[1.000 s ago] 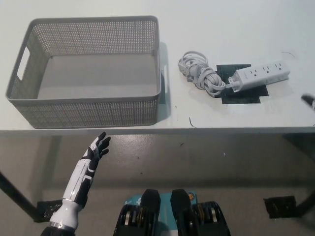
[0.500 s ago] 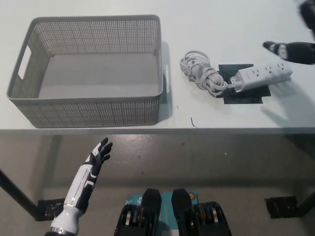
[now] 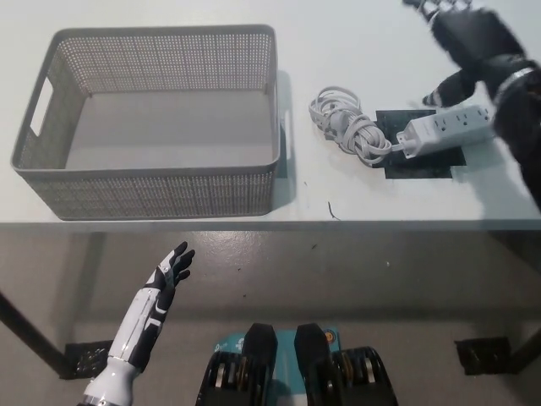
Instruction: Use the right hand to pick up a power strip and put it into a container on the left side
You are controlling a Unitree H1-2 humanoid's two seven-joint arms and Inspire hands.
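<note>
Left hand (image 3: 172, 269) rests low at lower left, below bench (image 3: 169, 17) edge, fingers spread w/ nothing in them; above it on the bench sits the grey mesh container (image 3: 152, 190), nothing inside. Right of the container, just apart, lies the coiled white cord (image 3: 342, 125), running to the white power strip (image 3: 446, 128), which lies tilted across a black mat (image 3: 420, 152) on the bench. Right hand (image 3: 467, 38) hovers at top right, above & just behind the strip's far end, fingers apart, holding nothing.
</note>
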